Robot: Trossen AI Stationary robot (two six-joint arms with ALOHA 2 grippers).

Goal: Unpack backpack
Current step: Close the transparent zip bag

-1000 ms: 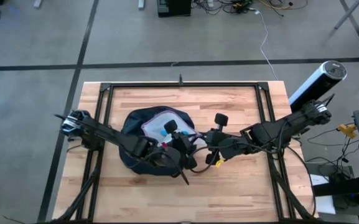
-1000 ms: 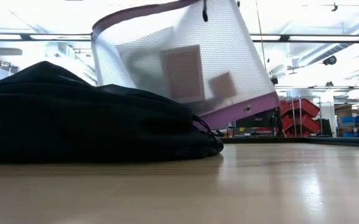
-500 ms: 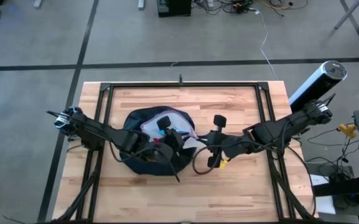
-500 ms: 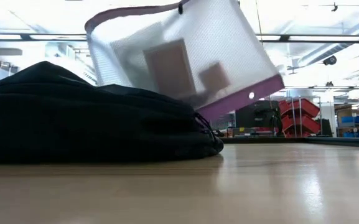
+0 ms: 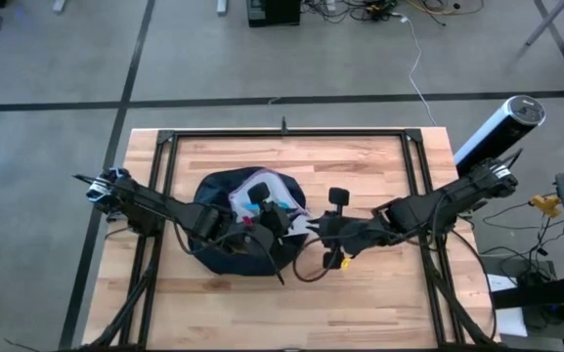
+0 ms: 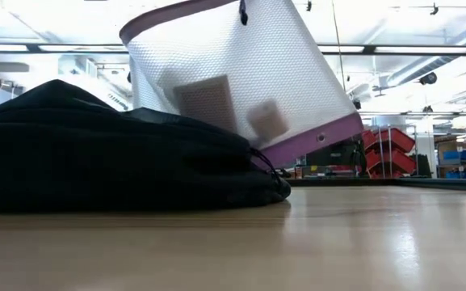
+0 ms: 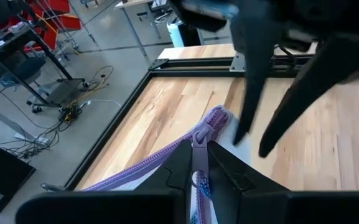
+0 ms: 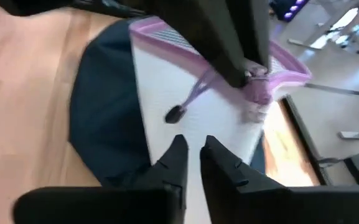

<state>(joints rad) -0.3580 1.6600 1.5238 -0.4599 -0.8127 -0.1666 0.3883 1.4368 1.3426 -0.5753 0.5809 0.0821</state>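
Note:
The dark navy backpack point(image 5: 213, 200) point(image 6: 95, 162) lies flat on the wooden table, left of centre. A clear mesh pouch with a purple edge point(image 6: 241, 73) point(image 5: 262, 186) stands tilted above it. The pouch's lower part is hidden behind the backpack's bulk, and flat cards lie inside it. My left gripper point(image 7: 199, 146) is shut on the pouch's purple edge. My right gripper point(image 8: 193, 144) point(image 7: 252, 144) stands slightly open just right of the pouch, its fingertips close to the white mesh face, with nothing between them. My left gripper pinches the pouch's purple zip edge point(image 7: 199, 134) between its two fingers point(image 7: 179, 165), coming from the table's left and slanting down. The pouch hangs tilted below the hold, over the backpack. Whether my right gripper touches the pouch's mesh, I cannot tell.
A black metal frame point(image 5: 282, 132) runs around the tabletop. Bare wood point(image 5: 379, 293) lies to the right of the backpack and toward the near edge. A white cylinder point(image 5: 497, 132) stands past the table's far right corner.
The pouch has rocked in the left gripper's hold: its lower purple edge swung up and then came back down. The cards inside have slid lower and toward the backpack. The backpack has stayed where it was.

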